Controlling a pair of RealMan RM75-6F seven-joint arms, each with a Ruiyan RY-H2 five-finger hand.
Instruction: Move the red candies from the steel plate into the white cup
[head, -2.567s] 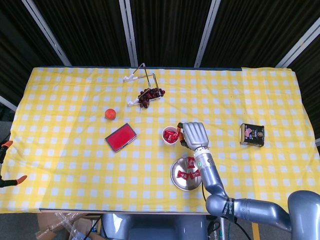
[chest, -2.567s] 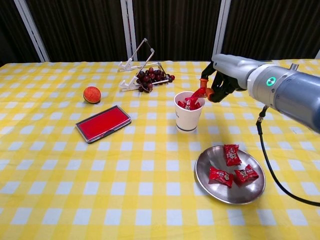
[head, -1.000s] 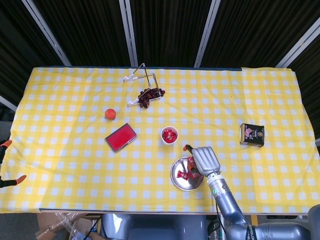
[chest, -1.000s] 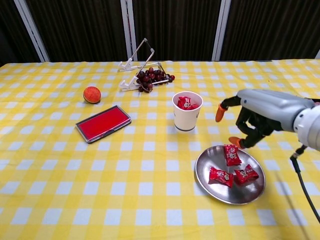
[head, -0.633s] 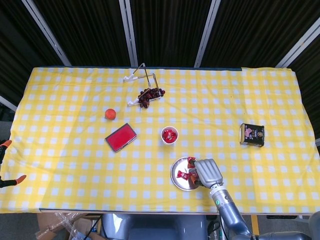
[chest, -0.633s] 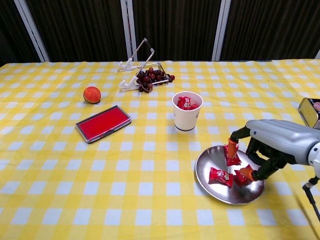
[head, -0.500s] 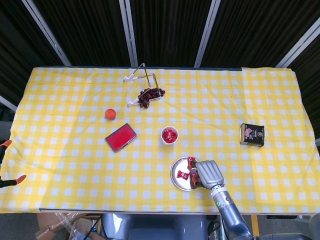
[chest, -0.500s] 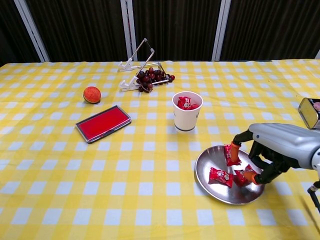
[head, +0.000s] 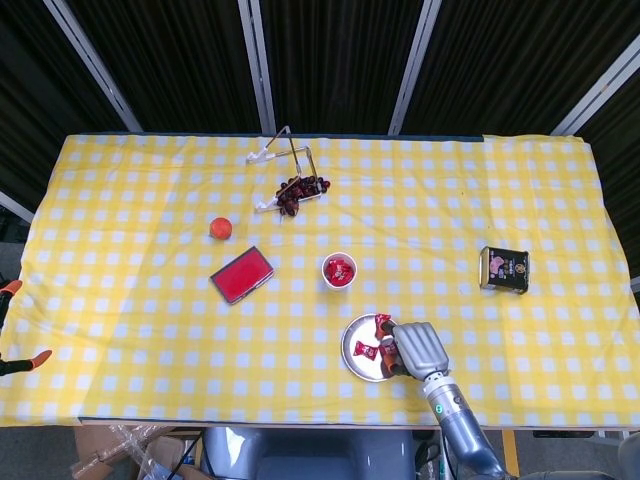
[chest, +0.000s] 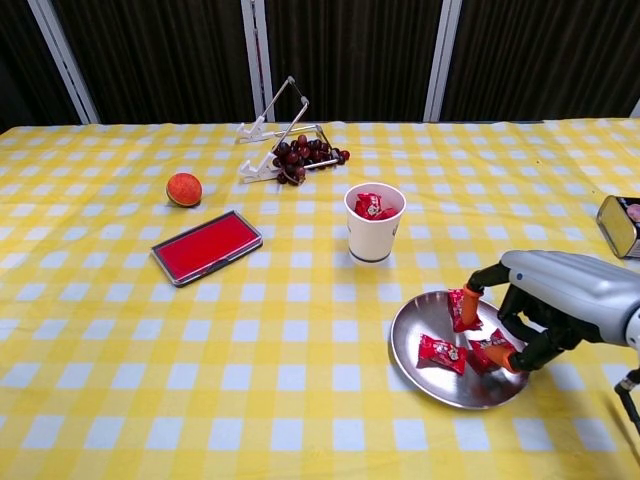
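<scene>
The desk (head: 150, 330) is the largest thing in view, draped in a yellow-and-white checked cloth; behind its far edge stand dark panels with pale metal bars.

The 9 o'clock side and near-left quarter of the cloth are bare, as is the stretch between the cup and the tin at 3 o'clock. At 11 o'clock from the cup a wire stand (chest: 280, 120) holds a bunch of dark grapes (chest: 305, 158). At 9 o'clock lies a flat red case (chest: 207, 246), with an orange fruit (chest: 184, 188) beyond it. A small tin (head: 504, 269) sits well apart toward the right edge.

The steel plate (chest: 430, 375) lies close to the near edge, at 5 o'clock from the white cup (chest: 375, 232). Red candies (chest: 439, 351) lie on the plate; others already fill the cup.

The right hand (chest: 545, 300) reaches over the plate's 3 o'clock rim, palm down. Its orange-tipped fingers (chest: 506, 357) are bent, partly spread, touching the candies at 12 and 3 o'clock on the plate. Whether it has hold of either cannot be told. The left hand shows only at the left edge of the head view.
</scene>
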